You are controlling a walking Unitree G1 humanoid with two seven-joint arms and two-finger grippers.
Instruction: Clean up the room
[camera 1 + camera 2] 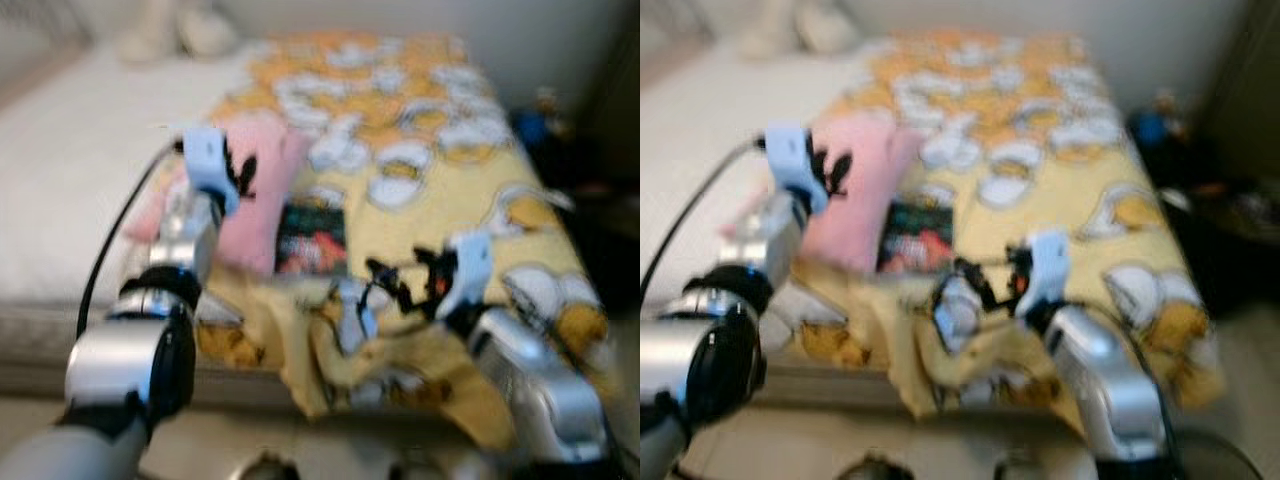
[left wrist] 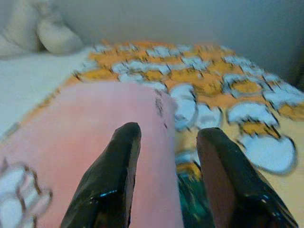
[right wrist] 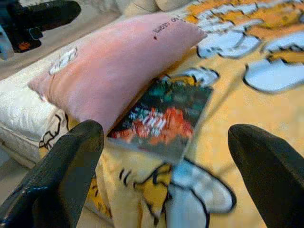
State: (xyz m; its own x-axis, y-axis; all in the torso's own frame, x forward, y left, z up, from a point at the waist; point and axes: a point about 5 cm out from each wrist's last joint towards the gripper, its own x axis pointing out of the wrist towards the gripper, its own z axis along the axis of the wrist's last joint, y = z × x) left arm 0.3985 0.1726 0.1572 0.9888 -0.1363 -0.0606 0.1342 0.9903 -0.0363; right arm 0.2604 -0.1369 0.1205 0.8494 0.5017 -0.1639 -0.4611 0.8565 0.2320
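Head views are motion-blurred; bed [image 1: 70,170] takes up most of the scene, white mattress surface on the robot's left, pale pillows [image 1: 175,30] at its far end by the wall; yellow cartoon-print blanket [image 1: 440,190] covers the right half of the bed and hangs crumpled over the near edge; pink pillow [image 3: 114,61] lies on the blanket's left part, near the front edge of the bed, with small dark lettering at one end; dark book [image 3: 164,116] with a green and red cover lies flat on the blanket, touching the pillow's right side, one edge tucked slightly under it; dark clutter on the floor to the right of the bed, too blurred to identify; left gripper [image 2: 168,175] is raised over the pink pillow, fingers [image 2: 116,175] spread, nothing between them; black cable runs along the left arm; right gripper [image 3: 175,178] hovers above the hanging blanket edge, aimed at the book, fingers wide apart and empty; left gripper's black tip also shows beyond the pillow in the right wrist view.
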